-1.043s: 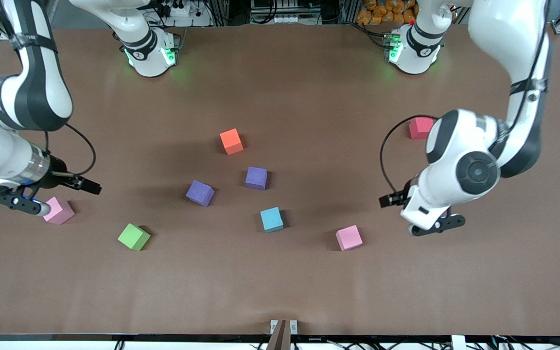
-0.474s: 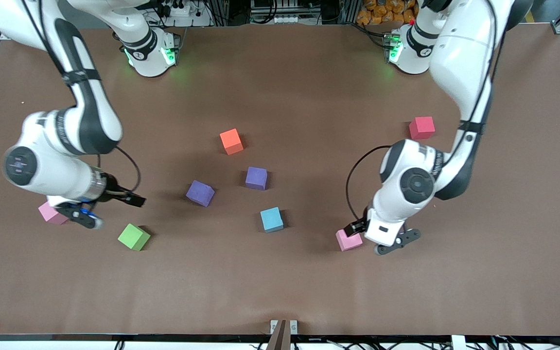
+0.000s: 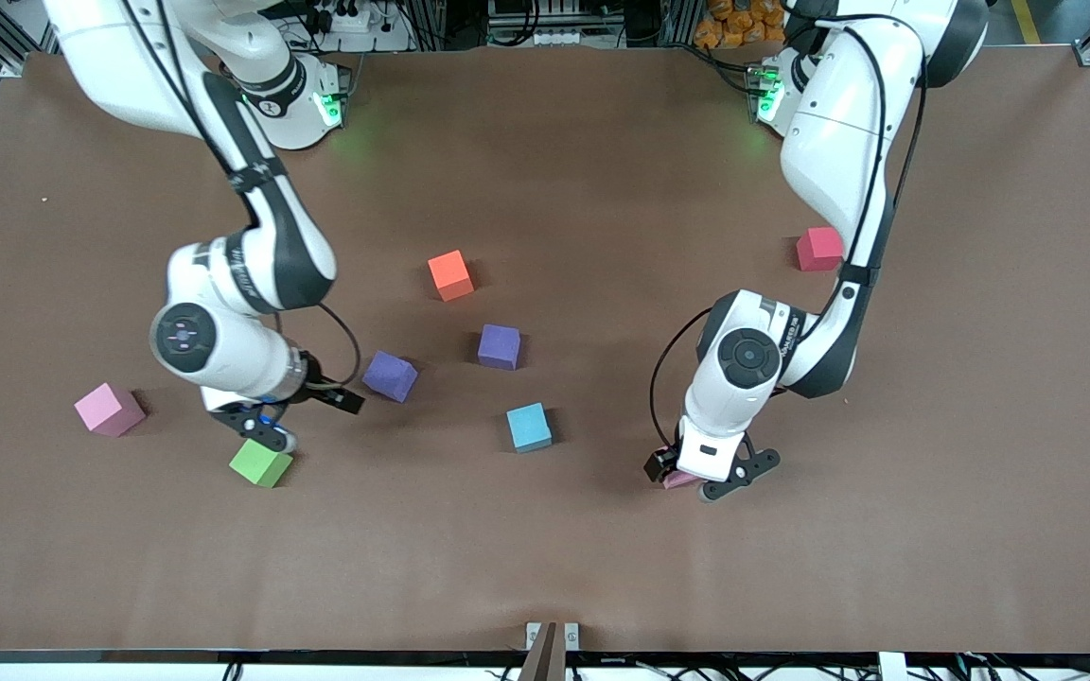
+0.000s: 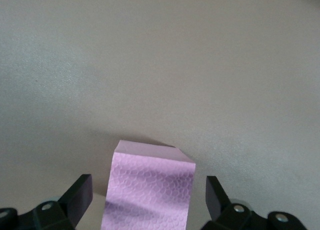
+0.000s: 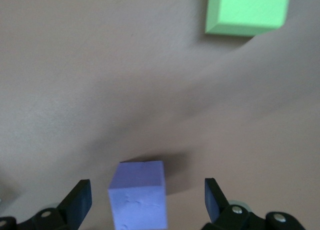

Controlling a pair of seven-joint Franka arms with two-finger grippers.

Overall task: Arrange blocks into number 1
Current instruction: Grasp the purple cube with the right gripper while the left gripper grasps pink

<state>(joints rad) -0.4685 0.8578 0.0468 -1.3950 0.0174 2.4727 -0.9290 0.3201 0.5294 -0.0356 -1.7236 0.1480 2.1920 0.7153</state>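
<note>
Eight small foam cubes lie scattered on the brown counter (image 3: 545,142), none touching another and none lined up, so no long axis shows. Being cubes, they point nowhere; several sit turned at an angle to the counter's edges. The orange block (image 3: 450,275) lies farthest from the front camera among the middle group. Nearer come one purple block (image 3: 499,346) and the other purple block (image 3: 390,375), then the light blue block (image 3: 529,427). The red block (image 3: 818,249) sits toward the left arm's end. The green block (image 3: 260,462) and a pink block (image 3: 109,410) sit toward the right arm's end.

The left tool (image 3: 704,476) stands wide over the second pink block (image 4: 150,190), which lies between its two black fingers (image 4: 77,197) without visible contact; in the front view that block is almost hidden under the wrist. The right tool (image 3: 304,416), also wide, hangs between the green block and the nearer purple block; its wrist view frames that purple block (image 5: 138,195) between the fingers.

Compared with a second ago, the left arm has swung from beside the second pink block to right above it. The right arm has left the first pink block and moved inward toward the middle of the counter. No block has shifted.

All the blocks are matte, each one solid colour, with crisp edges; up close the pink one shows a fine pebbled skin. The counter's surface is plain and dull.
</note>
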